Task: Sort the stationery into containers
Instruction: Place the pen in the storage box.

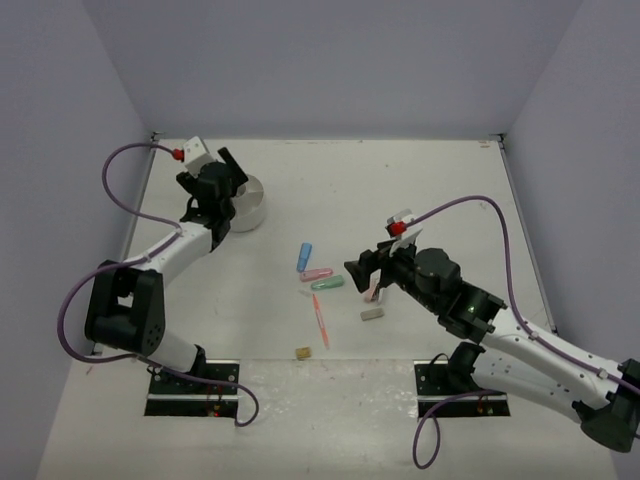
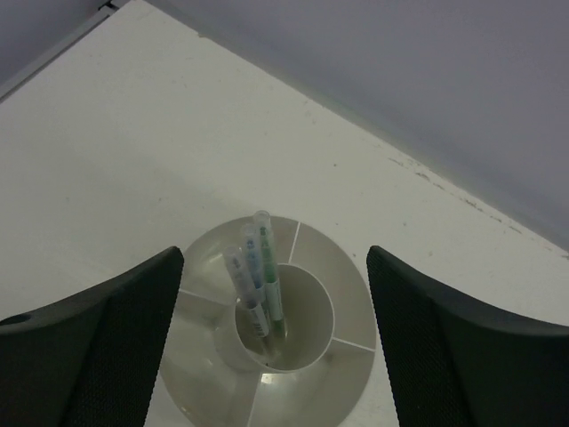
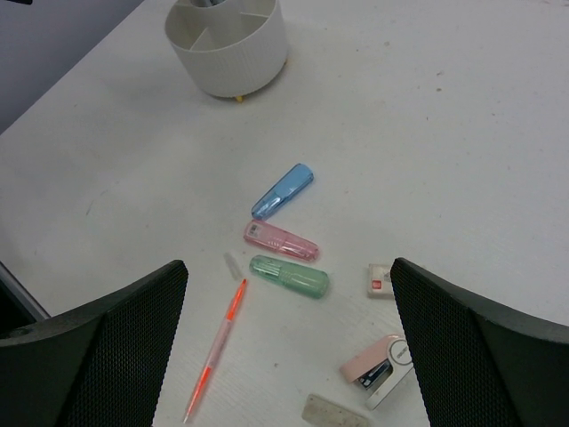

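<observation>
**Next pick: the loose pen, right side**

Left fingers (image 1: pixel 226 176) wide and empty above the tub (image 2: pixel 348 267); pens (image 2: pixel 258 271) stand in its centre cup. Right fingers (image 1: pixel 366 268) wide and empty over the loose pieces on the table (image 3: pixel 462 133): orange pen (image 3: pixel 216 347), highlighters (image 3: pixel 281 240) near it. Judgement: take the pen. Turn my fingers across its shaft, descend straight, close mid-length so it lifts level, clear of the highlighters.
</observation>
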Motion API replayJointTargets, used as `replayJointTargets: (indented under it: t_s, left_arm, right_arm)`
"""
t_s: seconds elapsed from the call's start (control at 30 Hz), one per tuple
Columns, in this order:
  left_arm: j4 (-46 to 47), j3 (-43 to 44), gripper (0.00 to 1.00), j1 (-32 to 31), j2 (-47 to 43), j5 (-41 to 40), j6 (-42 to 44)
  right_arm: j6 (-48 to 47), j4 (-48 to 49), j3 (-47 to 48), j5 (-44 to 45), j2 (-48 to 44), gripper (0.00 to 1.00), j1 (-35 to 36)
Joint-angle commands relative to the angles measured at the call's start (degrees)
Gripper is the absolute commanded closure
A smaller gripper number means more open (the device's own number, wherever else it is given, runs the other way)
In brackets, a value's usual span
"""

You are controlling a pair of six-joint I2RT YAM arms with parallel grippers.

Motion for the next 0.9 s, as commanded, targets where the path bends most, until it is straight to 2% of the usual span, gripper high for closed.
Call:
replayJointTargets:
  t_s: [0.0,0.07,0.1,0.13,0.2,0.23,0.3,0.47,0.53,0.57,0.63,0.8,0.87]
  left_arm:
    - [-9.8,5.1,0.00,0.4,-5.2,-1.7,-7.0]
    - [-19.7,13.2,0.00,0.4,-8.4,-1.4,-9.1]
    - [-28.7,16.0,0.00,0.4,-9.4,-0.9,-9.8]
    - [-33.4,18.8,0.00,0.4,-10.2,-0.3,-11.1]
    - [-44.5,24.9,0.00,0.4,-13.1,3.8,-11.6]
    - [-48.0,26.3,0.00,0.4,-14.4,6.0,-11.4]
    - [-52.5,24.4,0.00,0.4,-21.8,11.4,-10.4]
    - [-54.4,9.7,0.00,0.4,-37.3,11.9,-6.4]
    - [-54.6,5.2,0.00,0.4,-40.5,11.4,-4.0]
    - [-54.5,4.4,0.00,0.4,-41.3,11.6,-3.5]
    - [-53.7,-0.6,0.00,0.4,-42.5,13.0,-0.9]
    - [-52.5,-4.2,0.00,0.4,-42.1,15.9,1.6]
    - [-52.0,-4.4,0.00,0.4,-42.6,17.0,1.9]
  right_arm:
    - [1.5,2.4,0.8,-0.2,3.3,0.01,-0.5]
    - [2.9,1.8,2.5,-2.0,6.8,0.01,-0.8]
    - [3.8,0.7,3.9,-2.5,9.9,0.01,-0.8]
    - [4.7,-0.9,6.0,-2.9,11.5,0.01,-0.8]
    - [9.0,-2.2,7.9,-3.2,16.0,0.01,-0.8]
    - [13.4,-5.0,10.3,-3.1,17.7,0.01,-0.8]
    - [19.4,-11.1,14.1,-3.8,22.6,0.08,-0.2]
    - [27.0,-24.3,22.3,1.7,35.0,0.26,6.3]
    - [28.1,-25.8,24.3,0.2,38.8,0.40,8.3]
    - [28.6,-26.1,24.8,-0.4,40.2,0.43,8.6]
    - [29.9,-26.8,25.6,-1.3,43.3,0.59,10.2]
    - [31.6,-31.8,28.3,0.3,49.9,0.62,12.0]
    - [31.4,-31.6,28.2,-1.2,51.8,0.67,12.3]
